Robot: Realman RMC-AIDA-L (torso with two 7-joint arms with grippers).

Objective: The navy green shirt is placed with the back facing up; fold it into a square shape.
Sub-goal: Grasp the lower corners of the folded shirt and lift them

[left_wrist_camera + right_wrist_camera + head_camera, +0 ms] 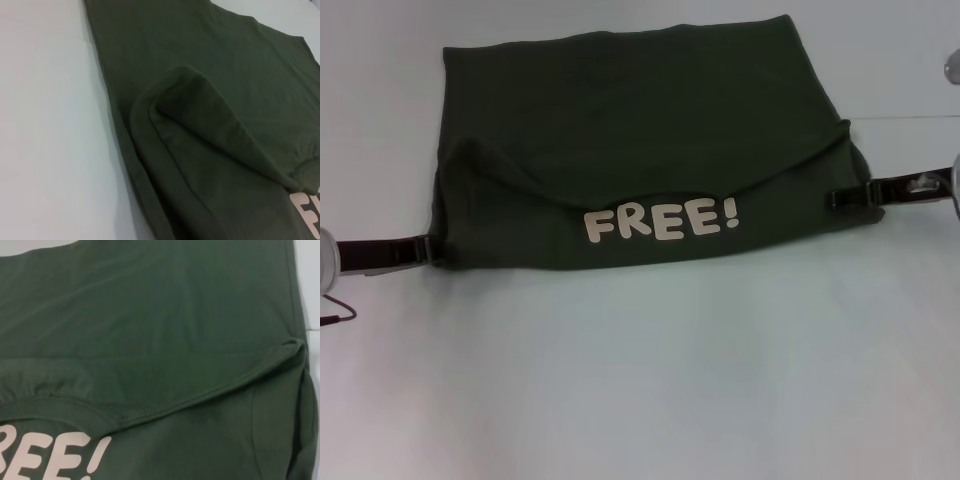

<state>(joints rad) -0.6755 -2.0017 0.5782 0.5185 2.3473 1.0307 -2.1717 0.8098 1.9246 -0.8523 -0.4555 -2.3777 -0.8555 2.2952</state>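
two grippers sit at the side edges of a half-folded shirt on the bench.

the pale bench (640, 380) carries the navy green shirt (640, 130), which lies across the far middle, from about 10 o'clock to 2 o'clock in the head view; its near part is doubled over so the "free!" lettering (660, 220) shows toward 6 o'clock of the cloth. it looks soft, light and limp, so i judge it will sag and crease unless taken at the corners or along a fold edge, both sides together. the left gripper (425, 248) is at the shirt's 8 o'clock corner and the right gripper (840, 197) at its 3 o'clock edge; both touch the cloth, but i cannot tell whether their fingers are pinching it or merely resting there.
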